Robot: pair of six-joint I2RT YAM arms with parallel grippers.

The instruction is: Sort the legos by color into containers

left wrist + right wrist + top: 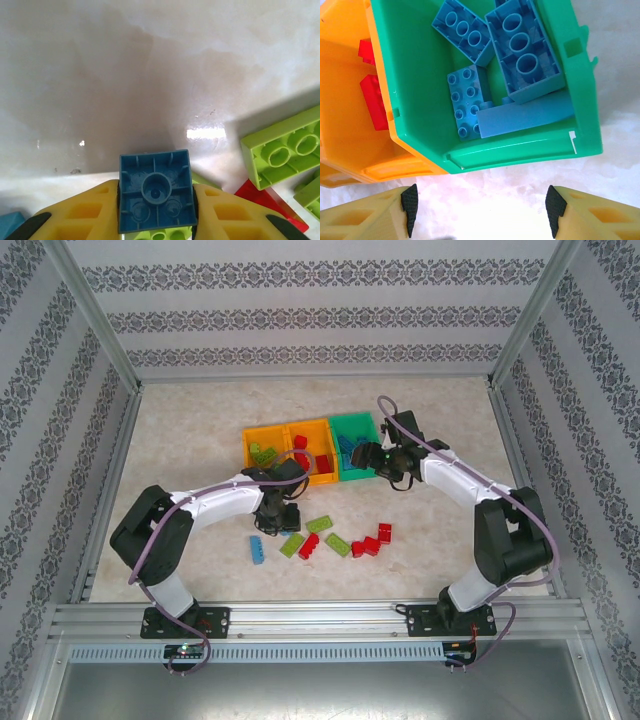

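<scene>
My left gripper (283, 510) is shut on a blue lego (155, 192), held underside up between the yellow fingers (85, 215) just above the table. Lime legos (285, 147) and a red one (265, 200) lie close to its right. Loose legos on the table include a blue one (258, 549), lime ones (320, 524) and red ones (384, 532). The containers stand in a row: the left orange bin (248, 445) holds lime legos, the middle orange bin (322, 478) red ones, and the green bin (355, 422) blue ones (467, 102). My right gripper (480, 215) hangs open and empty by the green bin's near rim (520, 150).
Aluminium rails and patterned walls enclose the marble-look table (180, 440). The loose legos cluster at the near middle, between the two arms. The middle orange bin's wall (350, 125) and its red legos (372, 97) lie left of the right gripper.
</scene>
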